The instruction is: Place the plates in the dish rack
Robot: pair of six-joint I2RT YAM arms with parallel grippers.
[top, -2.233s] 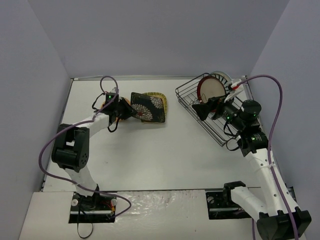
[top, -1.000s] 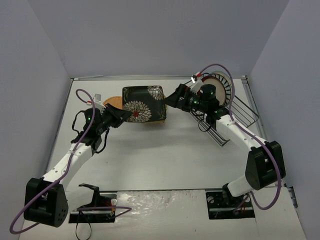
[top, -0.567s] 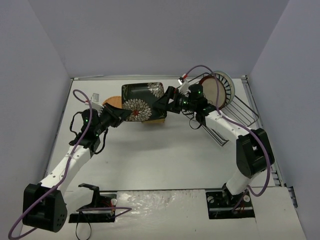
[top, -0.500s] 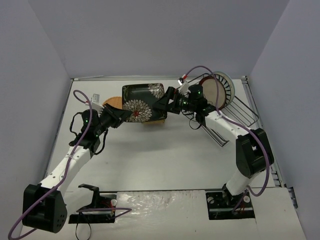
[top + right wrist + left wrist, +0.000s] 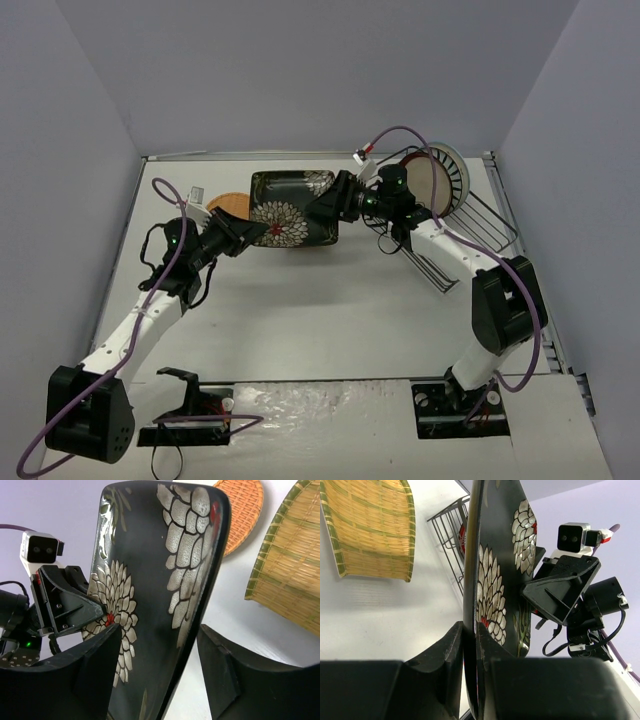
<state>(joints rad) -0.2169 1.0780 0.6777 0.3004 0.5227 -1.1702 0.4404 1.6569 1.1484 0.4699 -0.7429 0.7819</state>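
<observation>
Your top external view looks steeply down from above and behind the arm bases, far enough off to take in the whole table [image 5: 300,320]. Your left wrist view sits tight against the black floral square plate [image 5: 495,605], sighting along its edge toward the dish rack [image 5: 447,535] and the right wrist camera [image 5: 576,536]. Your right wrist view, just as close, faces back across the same plate at the left wrist camera [image 5: 41,550]. All three views share that plate, and both wrist views also catch the yellow woven square plate [image 5: 370,530].
</observation>
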